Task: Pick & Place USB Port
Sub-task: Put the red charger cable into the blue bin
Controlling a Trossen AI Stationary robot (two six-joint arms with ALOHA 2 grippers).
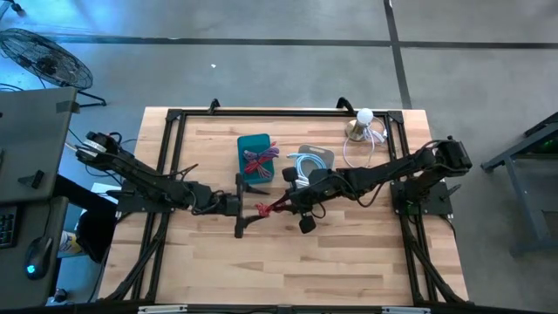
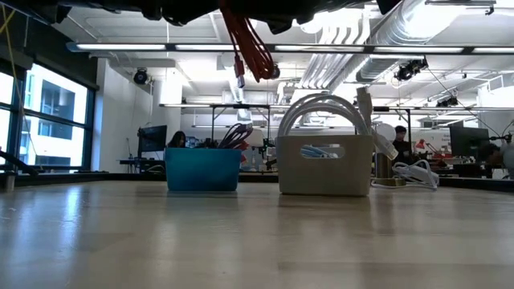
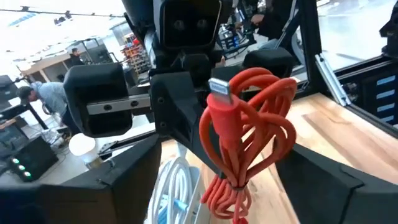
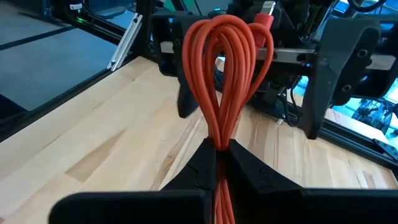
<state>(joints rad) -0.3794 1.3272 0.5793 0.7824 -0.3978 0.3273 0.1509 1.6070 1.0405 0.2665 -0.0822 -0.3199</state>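
One coiled red USB cable [image 4: 224,81] hangs above the table's middle, pinched in the right gripper [image 4: 219,155].

The right gripper's two fingers are pressed together on the bundle's lower end, and the loops rise between the two arms. The left gripper [image 1: 241,206] faces it from just beside the cable, fingers spread wide and touching nothing. Two bins stand behind on the wooden table [image 1: 349,262]: one blue bin [image 1: 254,157] holding more red and dark cables, and one white bin [image 2: 324,164] holding coiled white cables. Near the table's far right corner sits one small lamp with a white bulb [image 1: 364,116]. In the room behind, two people sit at desks.
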